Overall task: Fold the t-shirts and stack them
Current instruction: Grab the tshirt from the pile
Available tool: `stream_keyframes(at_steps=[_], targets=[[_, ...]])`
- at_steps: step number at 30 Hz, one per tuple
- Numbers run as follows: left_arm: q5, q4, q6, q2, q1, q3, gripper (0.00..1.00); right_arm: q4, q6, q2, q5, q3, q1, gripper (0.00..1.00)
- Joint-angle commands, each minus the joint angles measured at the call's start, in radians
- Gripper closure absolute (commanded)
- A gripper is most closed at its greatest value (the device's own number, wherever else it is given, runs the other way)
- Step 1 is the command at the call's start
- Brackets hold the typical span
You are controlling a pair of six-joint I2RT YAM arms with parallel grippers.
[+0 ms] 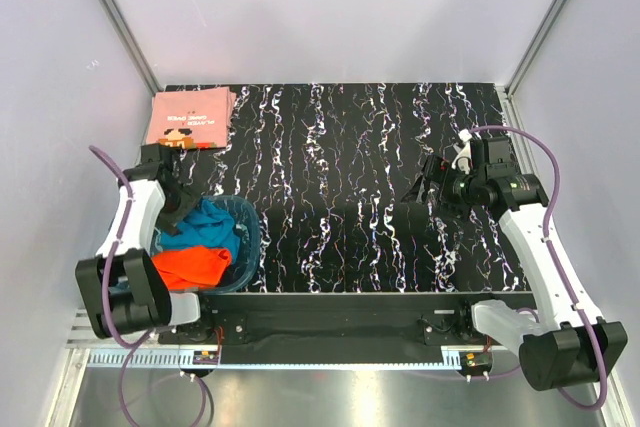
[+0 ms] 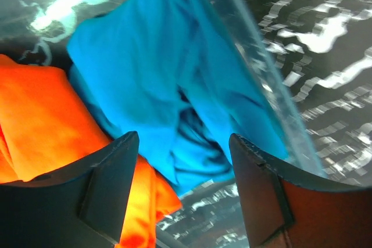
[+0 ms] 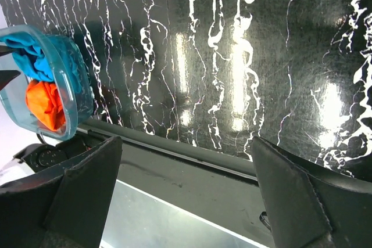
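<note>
A folded salmon-pink t-shirt [image 1: 190, 117] with dark print lies at the back left of the table. A crumpled teal-blue t-shirt [image 1: 207, 225] [image 2: 174, 79] and an orange-red t-shirt [image 1: 190, 265] [image 2: 40, 120] sit in a clear blue tub [image 1: 248, 237]. My left gripper [image 1: 178, 202] [image 2: 183, 143] hangs just over the teal shirt; its jaws stand apart and grip nothing. My right gripper [image 1: 425, 192] [image 3: 186, 143] is open and empty above the right half of the table. The right wrist view shows the tub [image 3: 78, 94] far off at its left.
The black marbled tabletop [image 1: 360, 197] spreads between the arms. The tub's clear wall [image 2: 250, 33] runs right beside the left fingers. Grey enclosure walls [image 1: 60, 57] close in the sides and back. A metal rail [image 1: 330, 352] runs along the near edge.
</note>
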Motion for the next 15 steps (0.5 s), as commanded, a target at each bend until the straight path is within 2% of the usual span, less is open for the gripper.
stream_keyframes(at_steps=[1,3,4,5,8,9,12,14,15], targets=[[-0.082,0.016,-0.011,0.046,0.008,-0.025,0.3,0.0,-0.034,0.0,0.019,0.045,0.013,0.0],[-0.057,0.056,0.0,0.113,0.014,-0.026,0.31,0.006,-0.031,0.008,0.016,0.047,0.013,0.0],[-0.051,0.066,0.009,0.133,0.014,-0.014,0.35,0.009,-0.029,0.011,0.015,0.051,0.014,0.0],[-0.05,0.059,0.018,0.156,0.016,0.003,0.52,0.006,-0.029,0.014,0.016,0.054,0.014,0.0],[-0.057,0.033,0.041,0.172,0.016,0.044,0.8,-0.003,-0.029,0.027,0.025,0.068,0.02,0.0],[-0.068,0.015,0.039,0.161,0.016,0.058,1.0,-0.005,-0.029,0.027,0.027,0.07,0.02,0.0],[-0.143,-0.122,0.006,0.045,0.016,0.161,1.0,-0.008,-0.025,0.034,0.028,0.068,0.024,0.0],[-0.195,-0.206,-0.001,-0.091,0.017,0.228,1.0,-0.008,-0.022,0.037,0.024,0.067,0.033,0.0],[-0.215,-0.232,-0.001,-0.13,0.016,0.339,1.0,-0.003,-0.016,0.045,0.022,0.067,0.037,0.0]])
